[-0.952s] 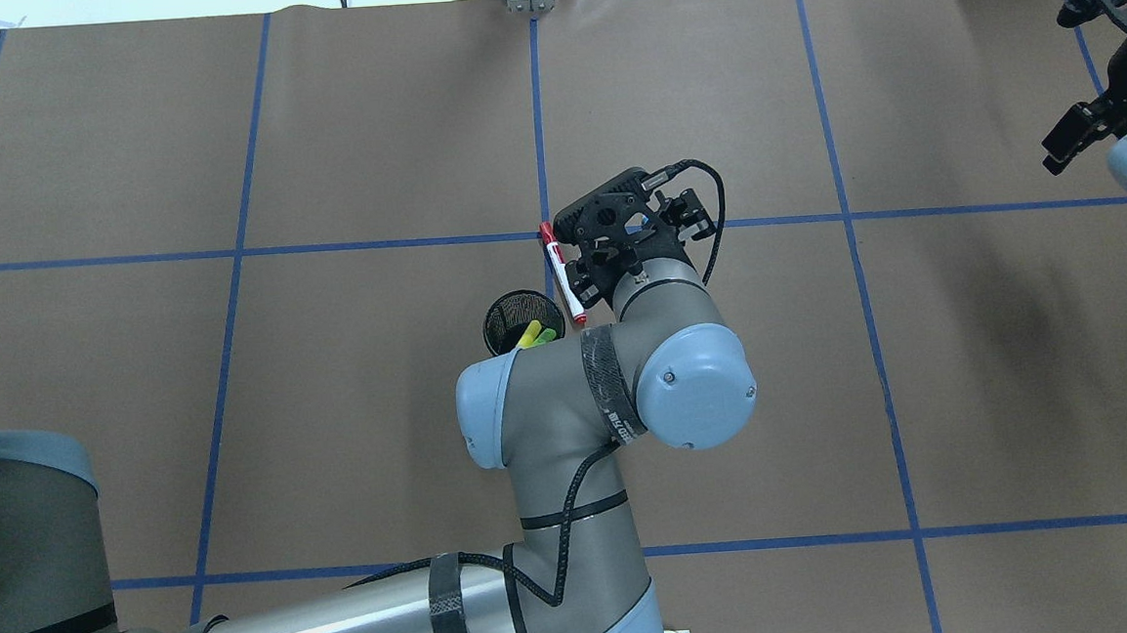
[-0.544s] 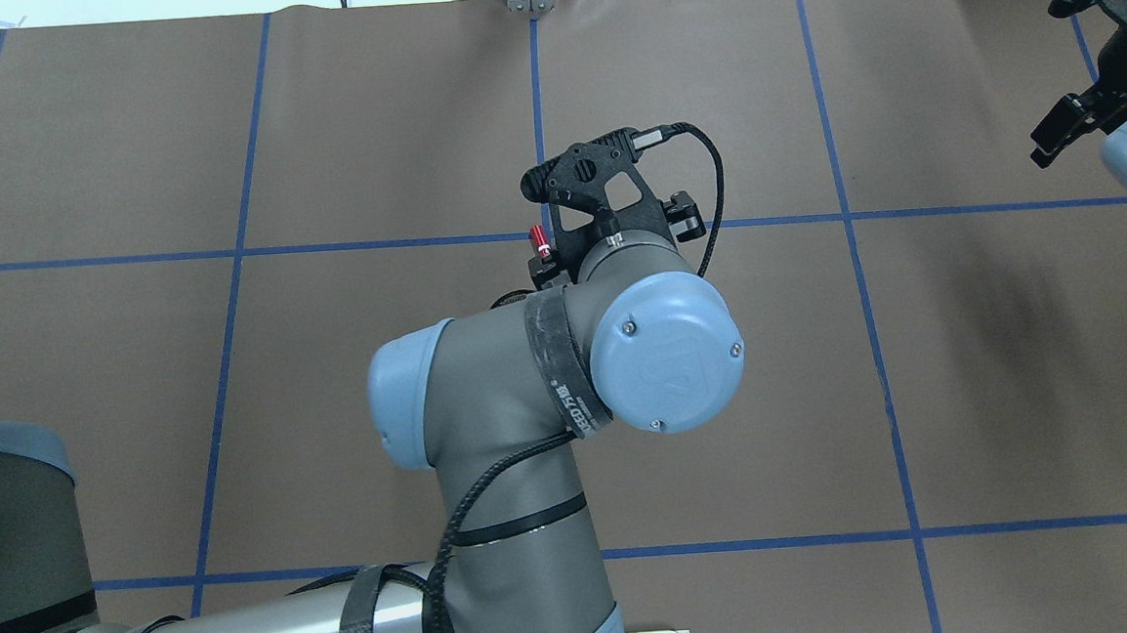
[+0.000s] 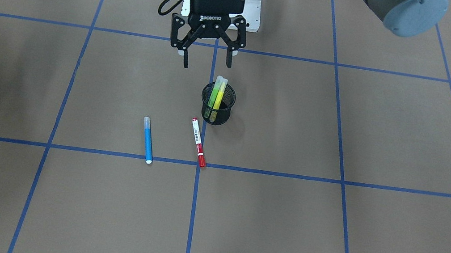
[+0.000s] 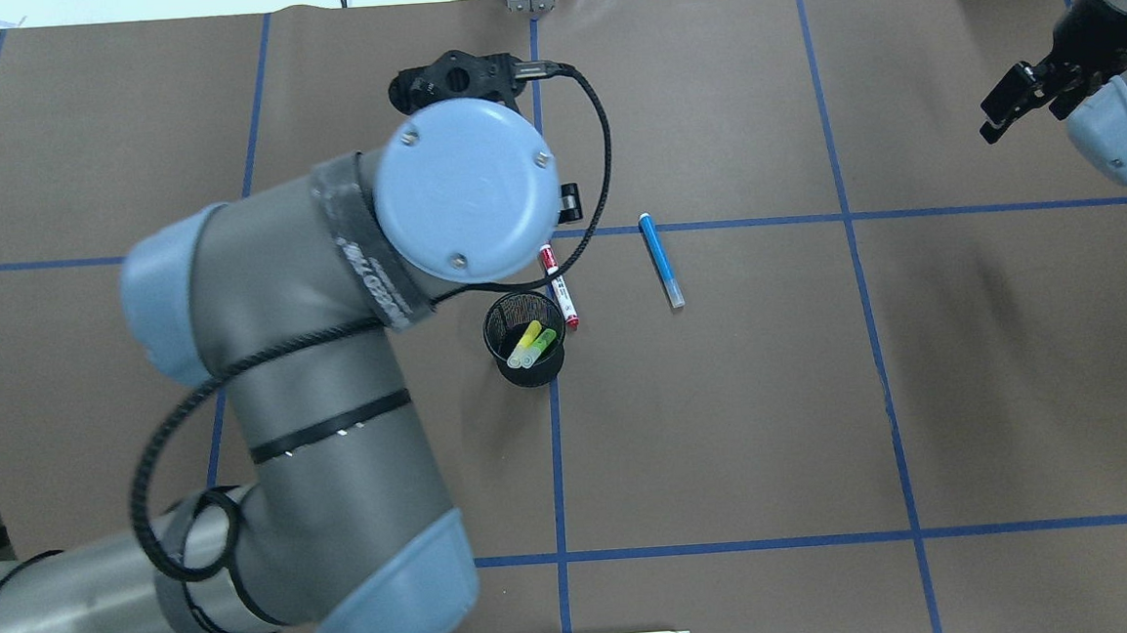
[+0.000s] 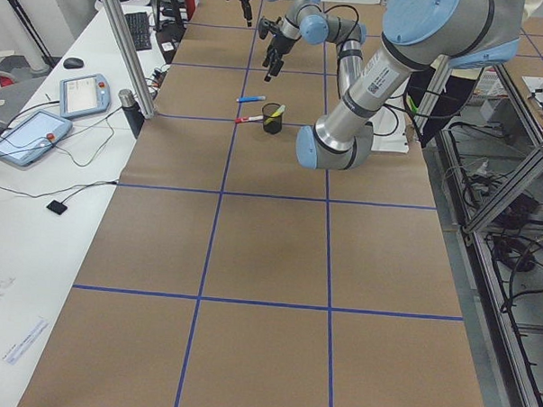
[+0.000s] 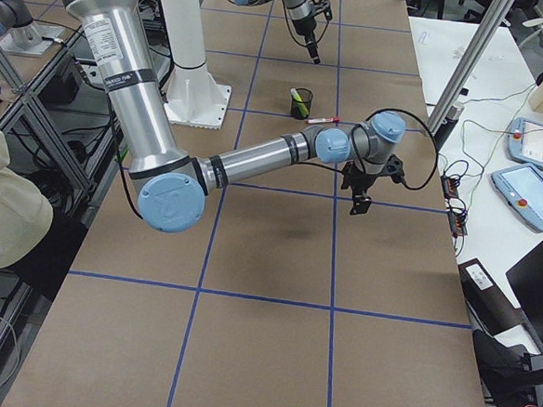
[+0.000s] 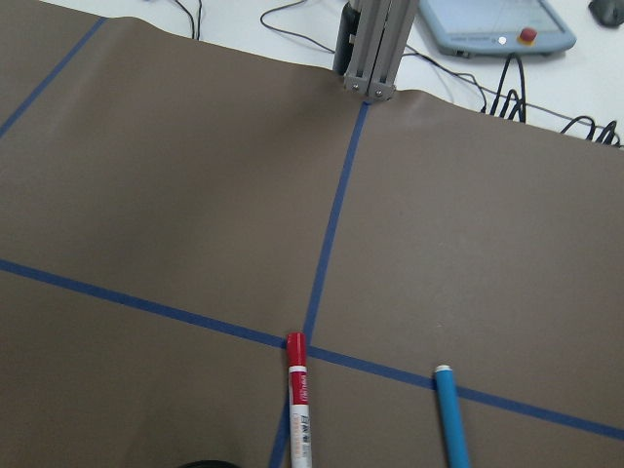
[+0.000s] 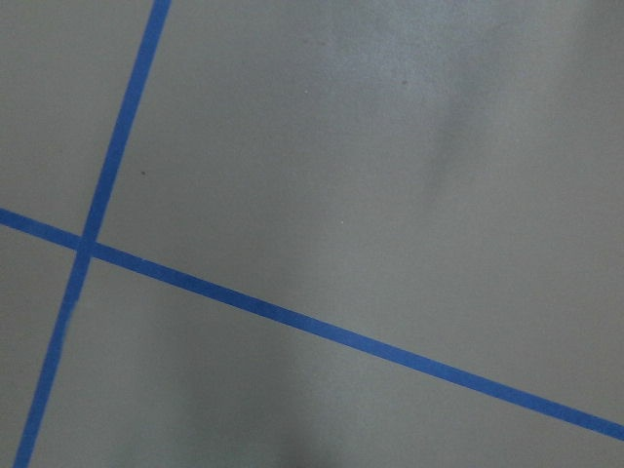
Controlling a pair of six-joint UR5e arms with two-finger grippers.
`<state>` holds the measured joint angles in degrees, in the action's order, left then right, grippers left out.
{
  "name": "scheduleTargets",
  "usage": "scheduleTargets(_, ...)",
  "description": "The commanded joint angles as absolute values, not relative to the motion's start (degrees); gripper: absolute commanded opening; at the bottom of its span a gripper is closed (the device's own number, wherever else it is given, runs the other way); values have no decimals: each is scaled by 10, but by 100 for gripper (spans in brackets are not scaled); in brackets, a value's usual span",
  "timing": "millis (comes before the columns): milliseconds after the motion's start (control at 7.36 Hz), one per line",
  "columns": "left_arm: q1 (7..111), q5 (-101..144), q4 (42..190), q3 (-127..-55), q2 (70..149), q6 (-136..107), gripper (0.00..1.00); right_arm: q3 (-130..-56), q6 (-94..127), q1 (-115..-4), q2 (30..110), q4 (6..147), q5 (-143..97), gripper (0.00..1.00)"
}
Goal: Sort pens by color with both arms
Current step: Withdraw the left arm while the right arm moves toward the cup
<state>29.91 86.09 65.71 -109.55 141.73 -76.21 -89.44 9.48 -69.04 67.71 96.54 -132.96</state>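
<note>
1. There are four pens. A blue pen (image 3: 147, 140) and a white-bodied pen with red ends (image 3: 198, 142) lie flat on the brown table cover (image 3: 326, 233). A green pen (image 3: 214, 91) and a yellow pen (image 3: 221, 93) stand side by side, leaning, in the single black mesh cup (image 3: 223, 115).
2. The blue pen lies well apart from the cup, with one end on a blue tape line (image 3: 334, 180). The red-ended pen lies just beside the cup, between it and the blue pen, and its far end is at a crossing of the tape lines.
3. There are two arms. The left arm (image 4: 314, 390) reaches over the middle of the table, and the right arm (image 6: 256, 156) stretches to the table's right end.
4. The left gripper (image 3: 206, 64) hangs above the table with its fingers (image 3: 185, 59) spread wide. It holds nothing and touches nothing.
5. The right gripper (image 4: 997, 119) hangs far from all the pens. Its jaws are apart.
6. "ROBOTIQ" is printed in white on the left gripper's body. The print on the red-ended pen's barrel is too small to read.
</note>
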Motion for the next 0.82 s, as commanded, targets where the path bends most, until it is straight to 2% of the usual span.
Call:
scheduleTargets(0,389,971,632,-1150,1349,-632,99,-911,175,-658,654,962,-1338,99)
scheduleTargets(136,427,999,613,-1160,1343,-564,99,-929,211,-644,649,962,-1337,99)
scheduleTargets(680,609,1160,606,-1180,1223,-310,99,-990,342,-586,631,964,-1318,99)
